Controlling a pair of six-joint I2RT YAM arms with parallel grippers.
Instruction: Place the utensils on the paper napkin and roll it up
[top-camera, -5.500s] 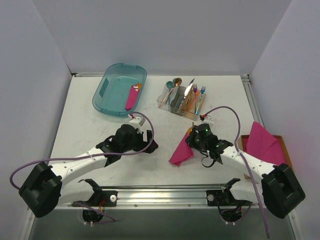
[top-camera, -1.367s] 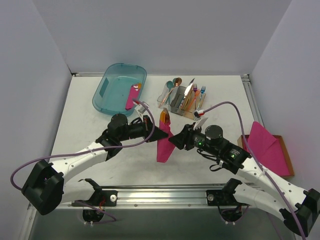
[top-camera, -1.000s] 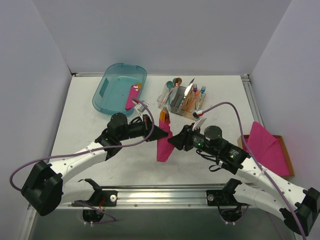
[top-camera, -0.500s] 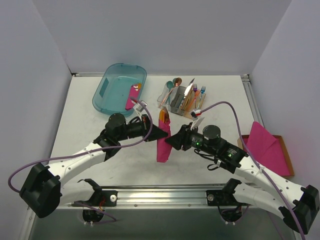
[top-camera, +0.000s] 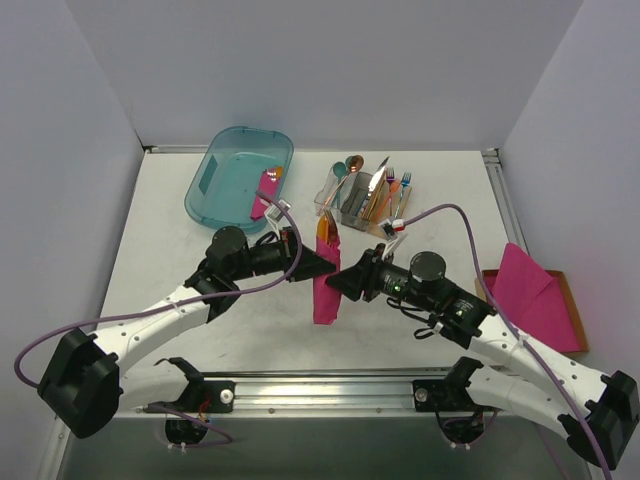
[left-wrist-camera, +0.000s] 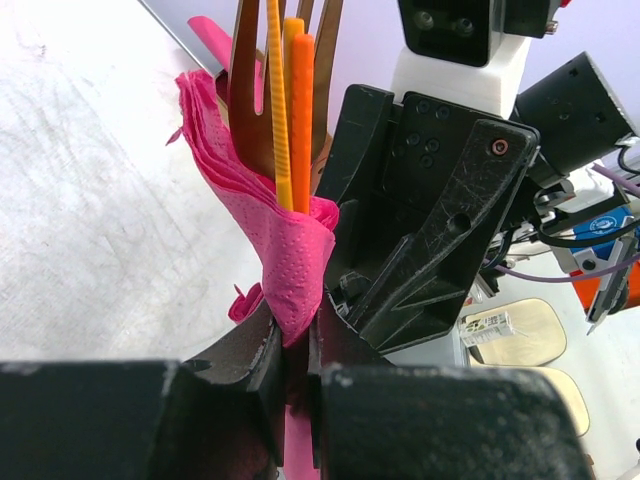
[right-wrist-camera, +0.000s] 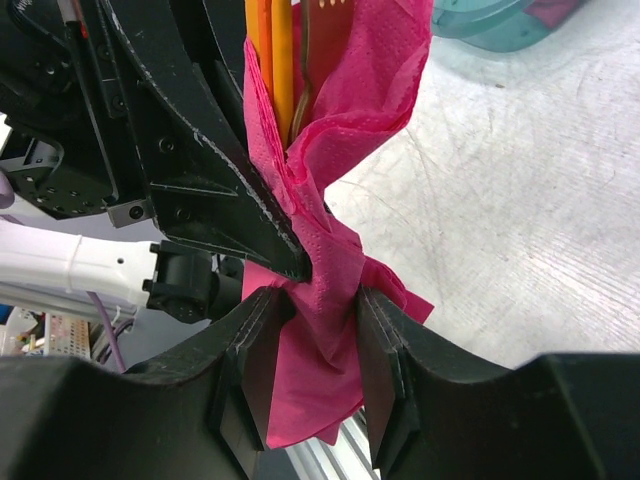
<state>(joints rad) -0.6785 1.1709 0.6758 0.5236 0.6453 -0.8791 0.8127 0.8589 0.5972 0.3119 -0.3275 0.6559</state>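
Over table (top-camera: 180, 270), left hand (left-wrist-camera: 297, 352) and right hand (right-wrist-camera: 312, 330) pinch the paper napkin (left-wrist-camera: 290, 250) hiding utensils' (left-wrist-camera: 285, 110) handles

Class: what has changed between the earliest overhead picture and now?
The magenta paper napkin, earlier lying by the right gripper, now stands raised around the copper-orange metal utensils, gripped by it and the left gripper, which swung in. Teal plastic tray, cutlery holder, pink sheet stack: unmoved.
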